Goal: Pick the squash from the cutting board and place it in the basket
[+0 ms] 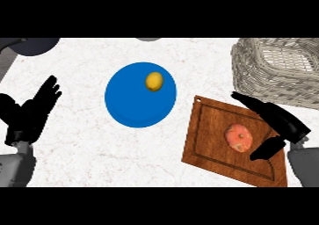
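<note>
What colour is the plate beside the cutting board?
The plate is solid blue, clearest in the head view.

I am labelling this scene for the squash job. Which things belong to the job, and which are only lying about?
For the job: squash, board under it, basket, right hand open beside the squash.

Lying about: plate, yellow item on it, left hand resting open at the left.

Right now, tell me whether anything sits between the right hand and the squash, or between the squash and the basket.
Nothing visible does. The open right hand brackets the squash on the cutting board. Toward the basket at upper right, only the hand's own fingers cross the way. The blue plate lies off left.
</note>
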Robot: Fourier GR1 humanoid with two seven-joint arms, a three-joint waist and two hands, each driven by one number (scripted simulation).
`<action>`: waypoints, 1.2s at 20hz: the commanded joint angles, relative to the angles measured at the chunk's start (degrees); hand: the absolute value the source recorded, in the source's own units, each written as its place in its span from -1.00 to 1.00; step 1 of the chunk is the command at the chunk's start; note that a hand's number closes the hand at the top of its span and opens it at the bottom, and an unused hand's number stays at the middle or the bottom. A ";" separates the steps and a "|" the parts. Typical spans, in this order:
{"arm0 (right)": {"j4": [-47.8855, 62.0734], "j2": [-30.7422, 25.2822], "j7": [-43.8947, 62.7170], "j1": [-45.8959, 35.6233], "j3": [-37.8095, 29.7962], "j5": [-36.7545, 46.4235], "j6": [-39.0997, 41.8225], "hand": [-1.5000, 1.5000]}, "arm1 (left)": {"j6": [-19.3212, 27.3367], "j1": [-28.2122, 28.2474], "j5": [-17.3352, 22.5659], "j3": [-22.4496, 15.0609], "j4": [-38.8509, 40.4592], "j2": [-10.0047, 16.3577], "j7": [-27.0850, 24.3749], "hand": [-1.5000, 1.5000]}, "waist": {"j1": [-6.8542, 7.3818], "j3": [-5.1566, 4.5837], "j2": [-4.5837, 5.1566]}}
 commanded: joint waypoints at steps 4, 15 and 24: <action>3.98 -0.62 -4.71 -1.72 -2.77 0.62 1.83 -1.00 | -1.60 -2.25 -1.20 2.90 1.38 0.23 1.29 0.00 | -0.02 0.00 0.00; -1.75 2.76 -6.13 3.14 -0.75 2.81 3.21 -1.00 | -2.87 -0.28 -3.23 3.45 -0.93 -2.23 0.78 0.00 | -0.11 -0.01 -0.05; -0.85 2.67 -7.66 6.77 -0.32 9.18 -2.82 -1.00 | -3.20 -0.70 -3.95 4.53 1.30 -3.54 -1.43 0.00 | -0.14 -0.01 -0.05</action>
